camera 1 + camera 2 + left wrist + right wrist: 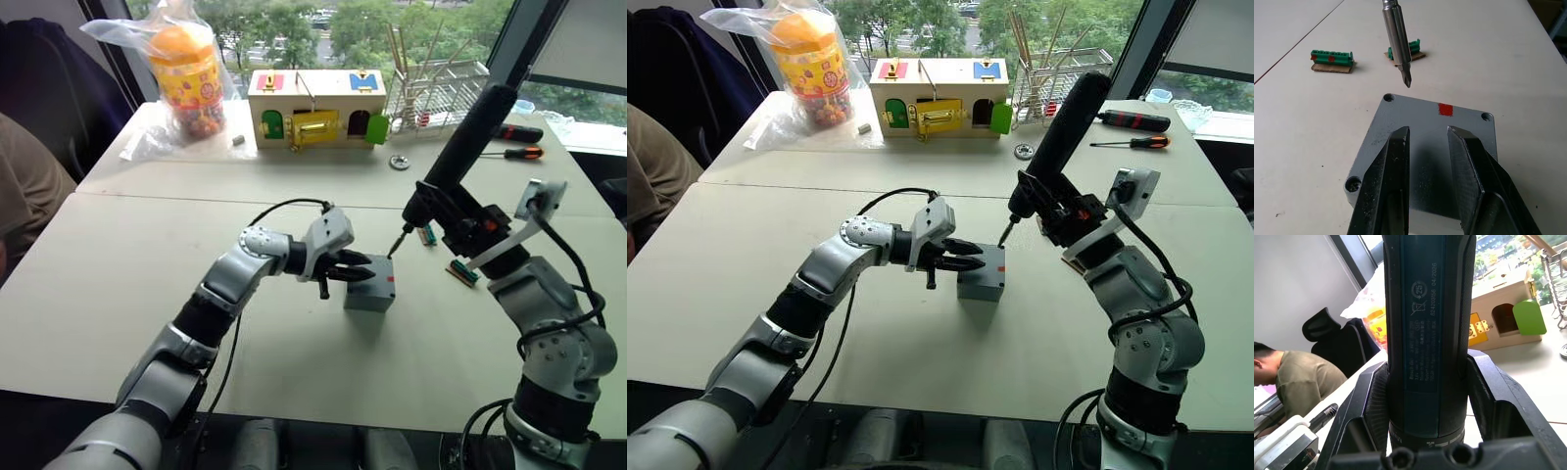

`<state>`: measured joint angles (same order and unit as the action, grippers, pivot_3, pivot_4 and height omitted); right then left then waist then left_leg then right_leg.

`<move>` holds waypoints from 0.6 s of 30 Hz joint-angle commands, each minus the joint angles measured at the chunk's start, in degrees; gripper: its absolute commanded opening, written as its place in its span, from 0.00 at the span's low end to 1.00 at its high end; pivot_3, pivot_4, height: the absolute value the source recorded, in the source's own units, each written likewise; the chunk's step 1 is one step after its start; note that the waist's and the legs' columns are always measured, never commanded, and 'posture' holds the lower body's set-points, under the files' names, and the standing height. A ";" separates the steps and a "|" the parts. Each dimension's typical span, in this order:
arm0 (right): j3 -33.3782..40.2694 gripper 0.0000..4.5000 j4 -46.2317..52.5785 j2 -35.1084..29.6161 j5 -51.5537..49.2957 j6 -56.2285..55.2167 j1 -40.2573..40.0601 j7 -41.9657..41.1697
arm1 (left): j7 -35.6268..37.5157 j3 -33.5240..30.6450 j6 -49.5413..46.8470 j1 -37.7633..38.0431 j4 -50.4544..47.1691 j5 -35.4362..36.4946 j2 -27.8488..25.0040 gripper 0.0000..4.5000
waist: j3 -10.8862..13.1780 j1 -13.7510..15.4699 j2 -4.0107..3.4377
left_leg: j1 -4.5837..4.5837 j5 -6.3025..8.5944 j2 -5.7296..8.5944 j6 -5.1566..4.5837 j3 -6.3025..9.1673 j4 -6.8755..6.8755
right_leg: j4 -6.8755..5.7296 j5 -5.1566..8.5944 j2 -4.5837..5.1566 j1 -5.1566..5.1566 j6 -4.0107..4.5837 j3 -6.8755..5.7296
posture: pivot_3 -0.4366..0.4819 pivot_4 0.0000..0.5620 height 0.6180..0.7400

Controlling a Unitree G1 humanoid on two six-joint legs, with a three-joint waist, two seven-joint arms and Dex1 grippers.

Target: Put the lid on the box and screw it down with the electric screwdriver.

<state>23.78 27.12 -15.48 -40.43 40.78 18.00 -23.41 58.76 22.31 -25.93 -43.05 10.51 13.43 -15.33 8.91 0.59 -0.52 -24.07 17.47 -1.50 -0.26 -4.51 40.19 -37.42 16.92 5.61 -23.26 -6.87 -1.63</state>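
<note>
Two pale tables [147,294] stood pushed together by a window, the far one carrying a wooden box with coloured doors [315,108], a bagged snack jar [186,69], a wire rack [436,90] and two hand screwdrivers [514,142]. Near the middle of the near table sat the box [370,292] with the lid [1425,142] already lying on it, a red mark on top, screw holes at the corners. Left gripper [359,268] rested over the lid, fingers [1386,186] parted a little and holding nothing, tips pressed flat on the cover. Right gripper [1425,396] was clamped round the electric screwdriver [460,147], which tilted down so its bit [1400,49] hung just above the lid's far corner hole, not touching. Two green terminal blocks [1332,59] lay to the right of the box. A seated person [1300,377] was at the table's left end.
</note>
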 commanded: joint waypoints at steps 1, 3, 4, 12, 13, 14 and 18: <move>-0.84 0.41 0.77 -1.43 1.47 -5.52 0.12 -0.52 | 0.10 -0.27 1.78 -0.35 1.02 -1.44 0.05 0.27 | 0.00 0.01 0.00 | 0.00 0.00 -0.01 0.00 0.00 0.00 | 0.00 0.00 0.00 0.00 0.00 0.00 | 0.48 0.27 0.74; -1.60 0.41 0.08 -1.65 1.77 -6.79 -0.08 -0.45 | 0.26 -0.21 1.96 -0.17 1.20 -1.76 0.01 0.27 | 0.00 0.02 0.00 | 0.00 0.00 -0.02 0.00 0.00 0.00 | 0.00 0.00 0.00 0.00 0.00 0.00 | 0.48 0.27 0.74; -1.98 0.41 -0.25 -1.73 1.84 -7.29 -0.14 -0.43 | 0.40 -0.04 2.03 -0.08 1.10 -1.92 -0.04 0.27 | 0.00 0.04 0.00 | 0.00 0.00 -0.02 0.00 -0.01 0.00 | 0.00 0.00 0.00 0.00 0.00 0.01 | 0.48 0.27 0.74; -4.77 0.41 -2.34 -1.82 2.54 -10.33 -0.77 -0.45 | 1.19 -0.22 1.23 0.35 -0.19 -2.34 -0.51 0.27 | 0.00 0.09 0.00 | 0.01 0.00 -0.03 0.00 0.00 0.00 | 0.00 0.00 0.00 0.01 0.00 0.01 | 0.48 0.27 0.74; -4.98 0.41 -2.48 -1.84 2.58 -10.56 -0.82 -0.43 | 1.17 -0.23 1.17 0.36 -0.25 -2.33 -0.51 0.27 | 0.00 0.09 0.00 | 0.01 0.00 -0.04 0.00 0.00 0.00 | 0.00 0.00 0.00 0.01 0.00 0.01 | 0.48 0.27 0.74; -5.35 0.41 -2.72 -1.97 2.91 -10.91 -0.93 -0.51 | 1.11 -0.25 1.04 0.38 -0.40 -2.31 -0.50 0.27 | 0.00 0.08 0.00 | 0.01 0.00 -0.04 0.00 0.00 0.00 | 0.00 0.00 0.00 0.01 0.00 0.01 | 0.48 0.27 0.74; -5.58 0.41 -3.72 -2.53 3.19 -11.92 -1.33 -0.68 | 1.00 -0.32 0.53 0.55 -1.05 -2.17 -0.54 0.27 | 0.00 0.08 0.00 | 0.01 0.00 -0.04 0.00 0.00 0.00 | 0.00 0.00 0.00 0.01 0.00 0.01 | 0.48 0.27 0.74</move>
<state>17.69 22.18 -17.19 -36.93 30.98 16.25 -23.58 59.67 22.06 -24.81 -43.02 10.72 11.73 -15.56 8.91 0.67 -0.52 -24.06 17.47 -1.55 -0.25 -4.50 40.19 -37.42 16.92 5.62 -23.25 -6.87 -1.63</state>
